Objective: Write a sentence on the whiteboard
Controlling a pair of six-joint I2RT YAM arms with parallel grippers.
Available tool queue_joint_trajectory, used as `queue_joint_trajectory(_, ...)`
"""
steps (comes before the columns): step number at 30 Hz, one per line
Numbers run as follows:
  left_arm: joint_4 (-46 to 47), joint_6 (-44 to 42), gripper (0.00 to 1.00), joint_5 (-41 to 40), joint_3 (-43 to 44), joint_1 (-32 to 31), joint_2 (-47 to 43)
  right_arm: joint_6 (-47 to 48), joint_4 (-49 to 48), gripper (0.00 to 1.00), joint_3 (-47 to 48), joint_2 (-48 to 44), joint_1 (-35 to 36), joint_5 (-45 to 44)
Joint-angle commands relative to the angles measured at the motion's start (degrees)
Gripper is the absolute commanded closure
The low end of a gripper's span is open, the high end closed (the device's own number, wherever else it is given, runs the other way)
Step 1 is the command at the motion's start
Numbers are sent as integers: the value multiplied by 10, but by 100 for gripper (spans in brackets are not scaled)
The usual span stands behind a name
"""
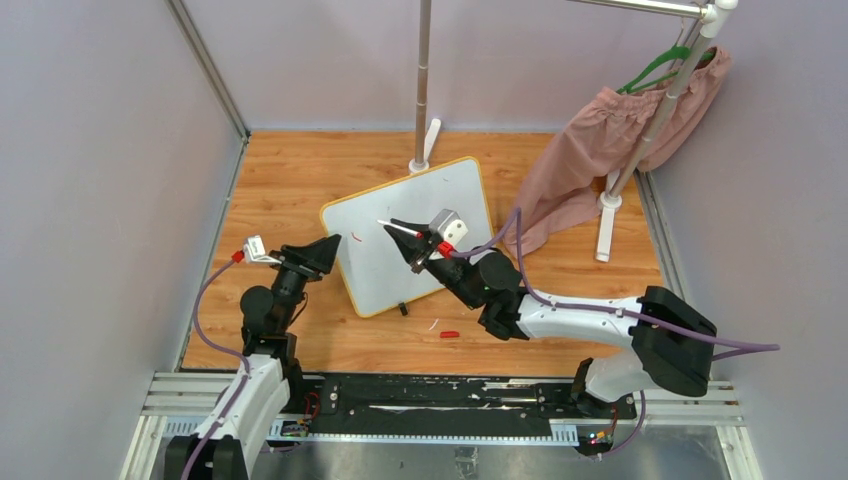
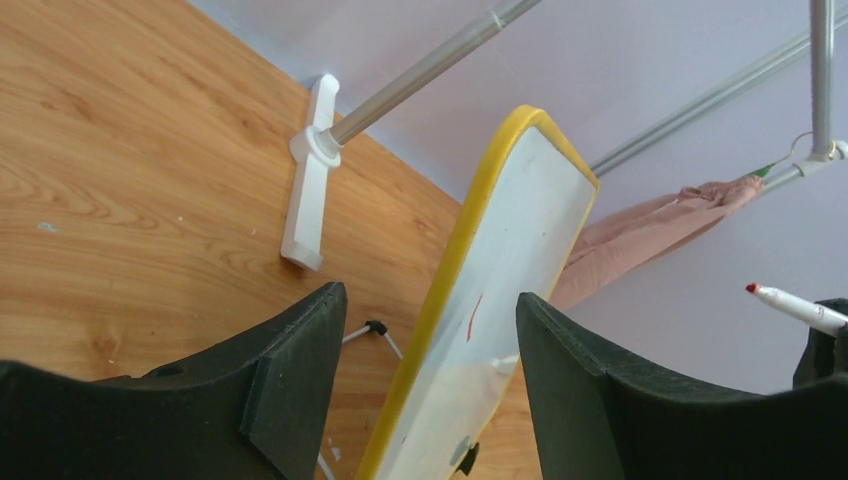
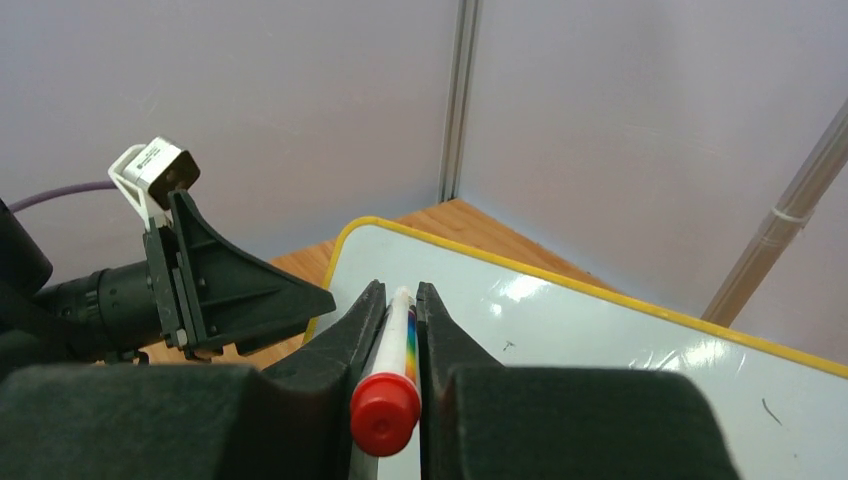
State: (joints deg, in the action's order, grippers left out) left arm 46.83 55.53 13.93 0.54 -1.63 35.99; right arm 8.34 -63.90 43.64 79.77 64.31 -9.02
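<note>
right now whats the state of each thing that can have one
whiteboard: lying on the table, one small red stroke on it, no sentence readable
marker: uncapped, clamped in the right gripper, tip over the board
red cap: off, lying on the table
left gripper: open, empty, in the air by the board's left edge
right gripper: shut on the marker
pink garment: hanging on a green hanger

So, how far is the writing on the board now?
Done: the marker is uncapped and gripped in the right fingers; a red cap lies on the table. In hand: its tip hangs over the whiteboard. Left: the sentence; only a short red stroke shows.
</note>
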Motion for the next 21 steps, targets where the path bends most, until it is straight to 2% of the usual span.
queue_joint_trajectory(1, 13, 14, 36, 2, 3, 4, 0, -16, 21, 100, -15, -11, -5, -4)
queue_joint_trajectory(9, 74, 21, 57, 48, -40, 4, 14, -20, 27, 100, -10, 9, -5, -14)
queue_joint_trajectory(11, 87, 25, 57, 48, -52, 4, 26, -20, 21, 100, -10, 15, -5, -14)
queue_joint_trajectory(16, 91, 16, 51, 52, -71, 4, 41, -18, 28, 100, -8, 20, -5, 10)
queue_joint_trajectory(21, 89, 1, 54, 67, -68, 3, 44, -17, 18, 100, -11, 26, -5, 15)
